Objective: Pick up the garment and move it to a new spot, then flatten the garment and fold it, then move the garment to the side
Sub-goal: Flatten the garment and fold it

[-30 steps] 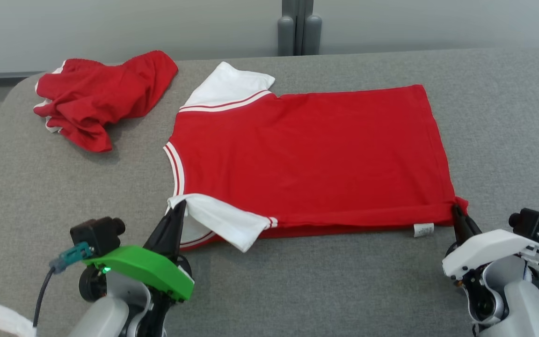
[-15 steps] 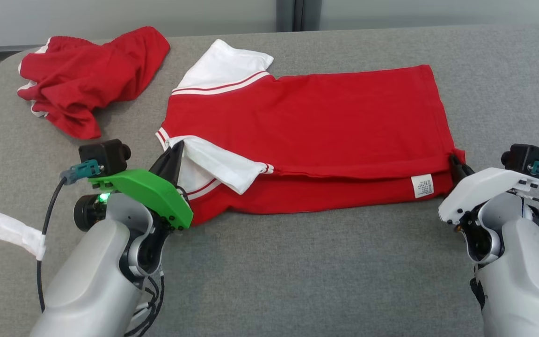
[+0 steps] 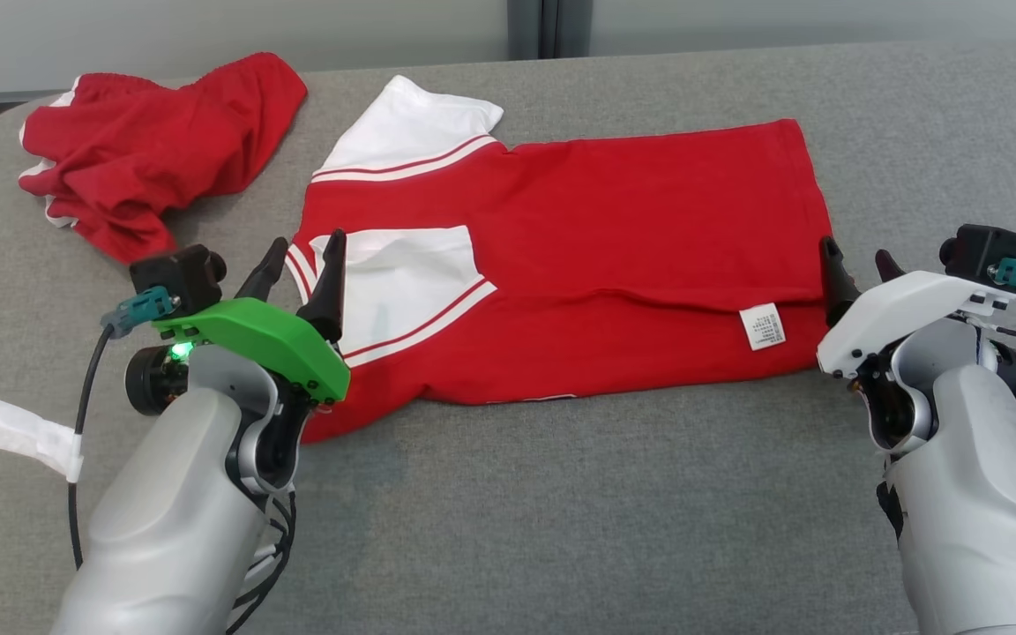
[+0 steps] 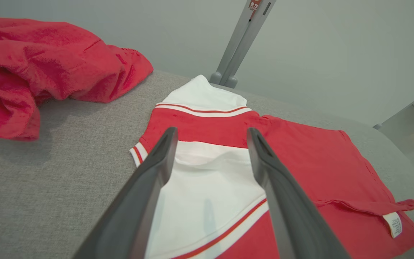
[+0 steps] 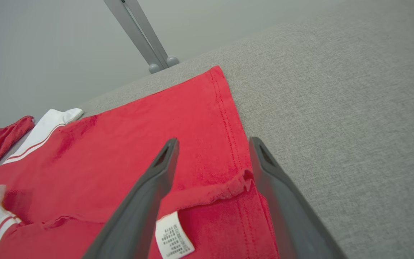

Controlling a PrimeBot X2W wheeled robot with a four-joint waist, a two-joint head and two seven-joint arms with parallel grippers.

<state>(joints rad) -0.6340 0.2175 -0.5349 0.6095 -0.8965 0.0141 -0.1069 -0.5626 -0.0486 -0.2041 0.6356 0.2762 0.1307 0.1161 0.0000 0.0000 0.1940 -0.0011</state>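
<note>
The garment [image 3: 605, 212], a red T-shirt with white sleeves, lies across the grey table [image 3: 561, 511], its near long edge folded over onto itself. One white sleeve [image 3: 402, 273] lies flat on top of the fold, and a white label [image 3: 762, 326] shows near the hem. My left gripper [image 3: 305, 242] stands open over the collar end, the sleeve [image 4: 207, 187] between its fingers but not pinched. At the hem corner my right gripper [image 3: 854, 251] is open too, straddling the loose folded corner [image 5: 244, 178].
A second crumpled red garment [image 3: 155, 159] lies at the table's far left corner. A scrap of white material [image 3: 18, 432] sits near the left edge beside my left arm. A grey post [image 3: 548, 26] stands behind the table. Bare table lies in front of the shirt.
Both grippers carried the shirt's near edge away from me, over the shirt, then opened and let it go. The folded edge and sleeve now lie flat. The camera shifted a little.
</note>
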